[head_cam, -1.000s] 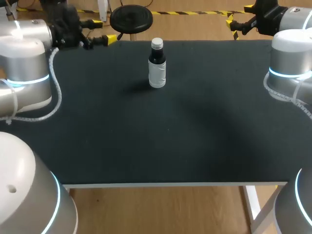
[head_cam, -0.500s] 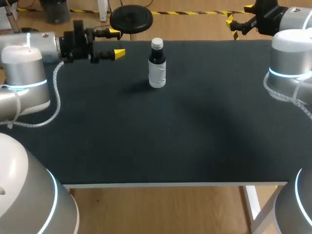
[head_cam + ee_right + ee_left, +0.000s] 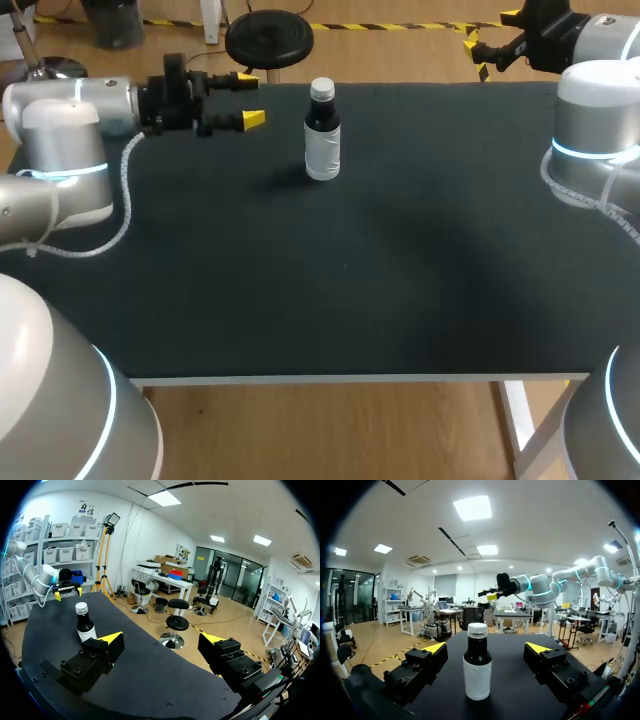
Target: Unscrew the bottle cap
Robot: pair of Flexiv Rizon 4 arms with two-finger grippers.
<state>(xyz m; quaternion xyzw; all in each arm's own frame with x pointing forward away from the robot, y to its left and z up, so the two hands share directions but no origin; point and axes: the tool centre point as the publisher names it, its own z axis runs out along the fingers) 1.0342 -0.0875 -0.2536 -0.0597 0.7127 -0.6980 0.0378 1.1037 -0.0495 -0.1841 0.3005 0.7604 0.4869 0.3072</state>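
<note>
Head view: left gripper [image 3: 250, 98] swung in from the far-left edge of the table [image 3: 400, 300], jaws wide, now near the bottle [image 3: 322, 135] standing far-centre, probably lining up to brace it; right gripper [image 3: 490, 32] parked past the far-right corner. Left wrist: bottle upright ahead, centred between spread fingers, untouched; dark body, white label, pale cap [image 3: 477, 629] on. Right wrist: fingers apart, empty, bottle well off.

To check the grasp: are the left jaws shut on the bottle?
No, the left jaws stand open, with the bottle upright ahead of them, touching neither.
</note>
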